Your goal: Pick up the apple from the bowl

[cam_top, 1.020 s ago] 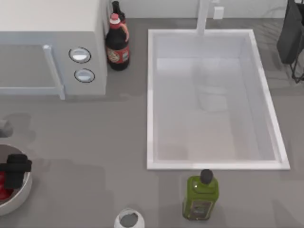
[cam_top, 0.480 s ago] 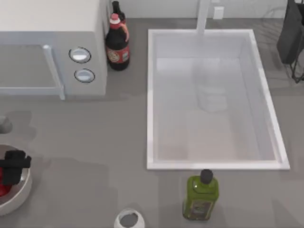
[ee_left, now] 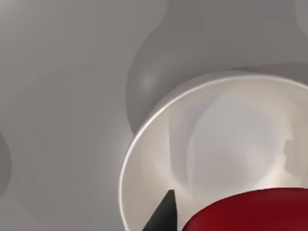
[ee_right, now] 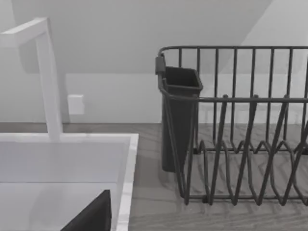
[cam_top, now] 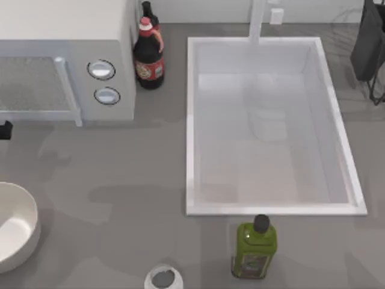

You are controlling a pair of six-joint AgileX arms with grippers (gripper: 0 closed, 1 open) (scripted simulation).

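Your left tool has left the bowl [cam_top: 15, 226] at eight o'clock, clamped on the apple [ee_left: 250, 211], which hangs above that bowl; lift clear.

The bowl [cam_top: 15, 226] is a wide, round white bowl with a thin rim and a cream inside, standing upright on the grey table at its left edge, toward the near side. In the left wrist view the apple [ee_left: 250, 211], dark red, smooth and rounded, is seen close up above the bowl's [ee_left: 144, 159] hollow.
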